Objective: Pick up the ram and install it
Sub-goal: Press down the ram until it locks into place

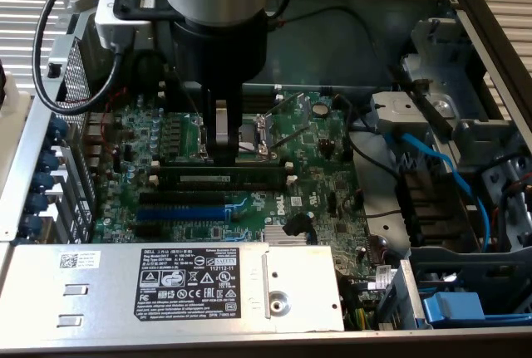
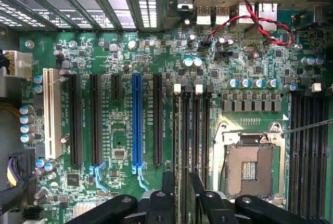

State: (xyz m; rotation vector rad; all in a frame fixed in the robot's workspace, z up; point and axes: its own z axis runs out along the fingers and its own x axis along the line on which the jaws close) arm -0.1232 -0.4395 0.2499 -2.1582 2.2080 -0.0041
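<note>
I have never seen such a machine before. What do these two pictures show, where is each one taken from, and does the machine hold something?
This is a robot arm working inside an open computer case. The exterior view comes from a camera standing off the arm and looks down into the case. The wrist view comes from a camera on the arm itself and looks straight at the green motherboard.

The gripper, the arm's two-fingered hand, is open and hangs just above the long black memory slots. It holds nothing. The ram, a thin dark-green stick, lies along those slots right under the fingertips. I cannot tell whether it is fully pressed in.

Nearby are the square processor socket, a blue expansion slot and a silver labelled box.
</note>
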